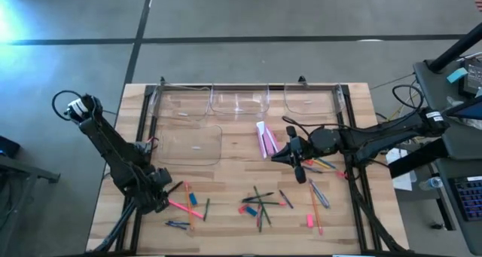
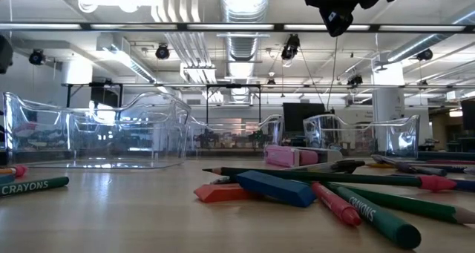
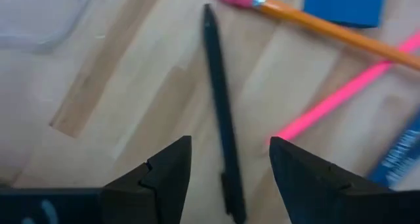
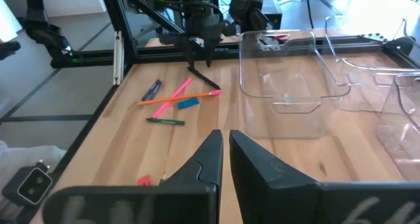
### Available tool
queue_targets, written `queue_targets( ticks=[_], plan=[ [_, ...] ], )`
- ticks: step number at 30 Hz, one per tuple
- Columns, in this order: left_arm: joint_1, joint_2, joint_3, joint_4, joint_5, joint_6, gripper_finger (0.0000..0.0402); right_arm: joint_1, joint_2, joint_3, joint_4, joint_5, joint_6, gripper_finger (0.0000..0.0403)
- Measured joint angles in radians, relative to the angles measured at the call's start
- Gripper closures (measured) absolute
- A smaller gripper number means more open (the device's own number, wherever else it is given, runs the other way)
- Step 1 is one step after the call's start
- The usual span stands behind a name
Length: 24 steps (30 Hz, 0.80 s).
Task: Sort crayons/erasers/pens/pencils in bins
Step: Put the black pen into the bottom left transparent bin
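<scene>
— Any lettering readable?
— Yes, in the low view. "CRAYONS" in white capitals on a green crayon [image 2: 33,185] lying at the near left of the table.
— Anything else?
— Same word, "CRAYONS", on a green crayon at the near right, running along its wrapper.
— From above?
— Nothing legible there; sticks too small for print.
— Wrist views?
— Faint marks on a blue stick [image 3: 399,159] at the edge of the left wrist view, too blurred to read. No brands, numbers or signs readable anywhere else.
</scene>
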Motion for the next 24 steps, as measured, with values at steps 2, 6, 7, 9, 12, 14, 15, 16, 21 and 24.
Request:
queue_targets(
  ticks=[2,6,7,9,12,14,15,16,21,24],
  plan=[
    [0.000,0.025,-0.003,0.001,0.000,0.000,0.0210,0.000,0.000,0.000,0.001,0.000,0.000,0.0380],
    [0.000,0.081,-0.003,0.002,0.007,-0.001,0.0210,0.000,0.000,0.000,0.000,0.001,0.002,0.0380],
    [0.000,0.097,-0.003,0.002,0.018,-0.001,0.0210,0.000,0.000,0.000,0.000,0.001,0.002,0.0380],
    [0.000,0.130,-0.003,0.002,0.039,-0.001,0.0210,0.000,0.000,0.000,0.000,0.001,0.005,0.0380],
    [0.000,0.172,0.002,0.006,0.056,-0.001,0.0210,0.000,0.000,0.000,0.000,0.001,0.005,0.0380],
    [0.001,0.194,0.001,0.010,0.067,0.003,0.0211,0.000,0.000,0.000,0.000,0.001,0.003,0.0380],
    [0.001,0.200,0.000,0.014,0.068,0.006,0.0213,0.000,0.000,0.000,0.000,0.001,0.003,0.0380],
    [0.001,0.204,0.000,0.019,0.068,0.012,0.0217,0.000,0.000,0.000,0.000,0.001,0.002,0.0380],
    [0.001,0.205,-0.001,0.043,0.072,0.024,0.0273,0.000,0.000,0.000,0.000,0.002,-0.003,0.0380],
    [0.001,0.205,-0.005,0.057,0.075,0.025,0.0325,0.000,0.000,0.000,0.000,0.002,-0.002,0.0380]
  ],
)
